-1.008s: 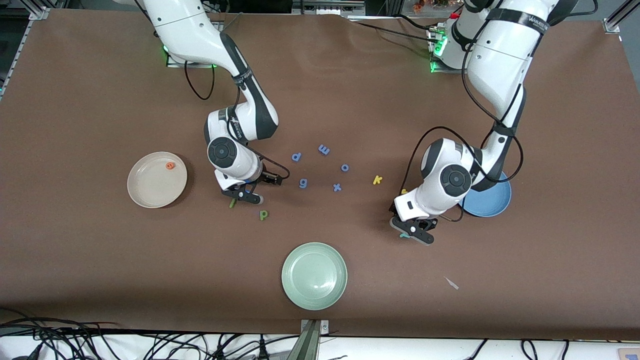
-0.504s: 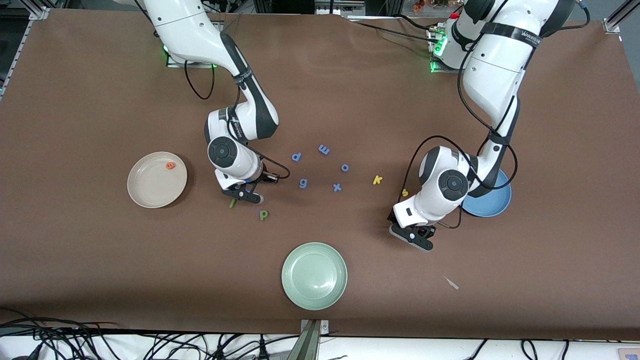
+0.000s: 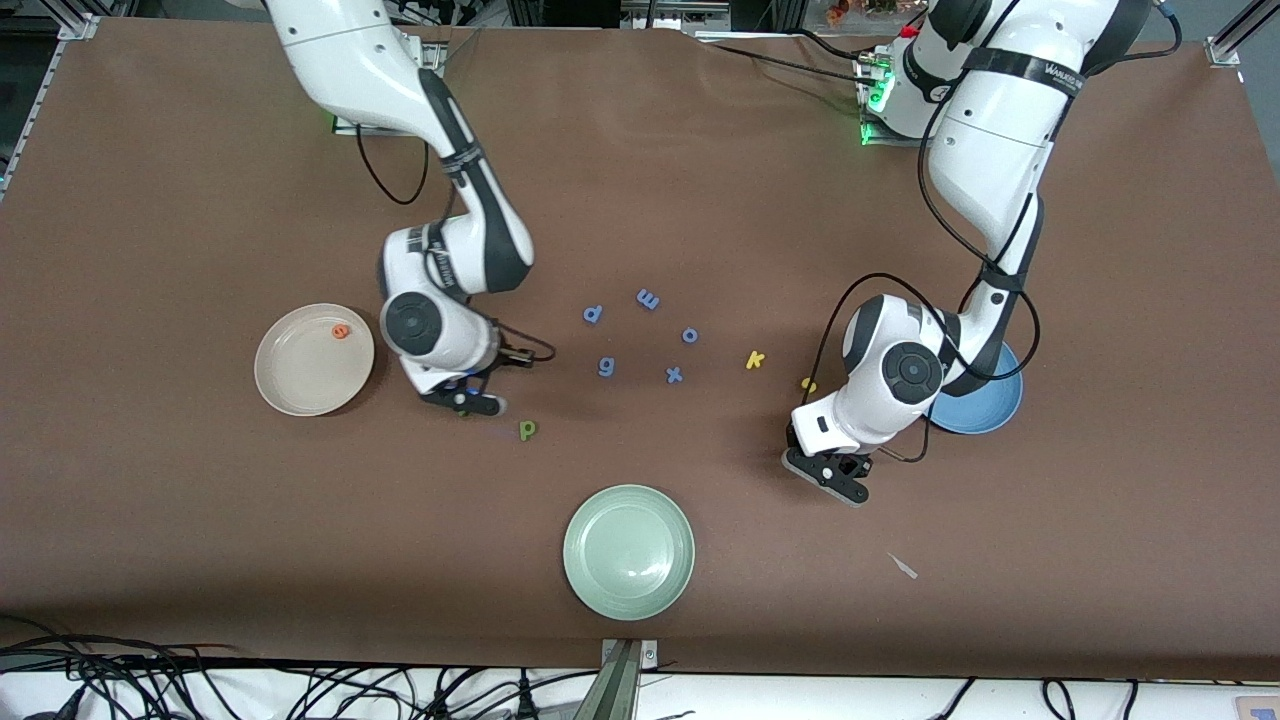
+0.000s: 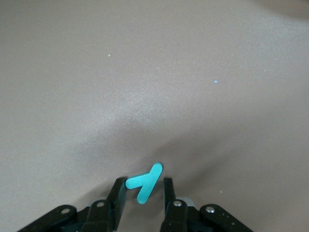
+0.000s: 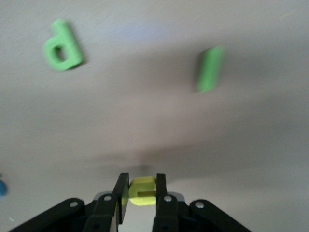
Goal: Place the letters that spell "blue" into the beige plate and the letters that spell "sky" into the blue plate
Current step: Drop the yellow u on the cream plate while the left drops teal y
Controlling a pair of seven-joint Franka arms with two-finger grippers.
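One grip in hand, one still closing: left gripper (image 4: 144,189) is closing on teal y (image 4: 145,181) near blue plate (image 3: 990,405); right gripper (image 5: 141,189) pinches yellow u (image 5: 142,190) beside beige plate (image 3: 300,375). Next, likely: carry each over its plate and release.

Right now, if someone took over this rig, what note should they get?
Left pincer: still closing on the teal foam y, over the table beside the medium-blue round plate.
Right pincer: shut on the yellow foam u, over the table beside the cream-beige round plate.
Done: only the orange foam e lies in the beige plate.
On the table: green foam b, green foam l, yellow foam k, yellow foam s.
Left: drop u, b, l in beige; y, k, s in blue.
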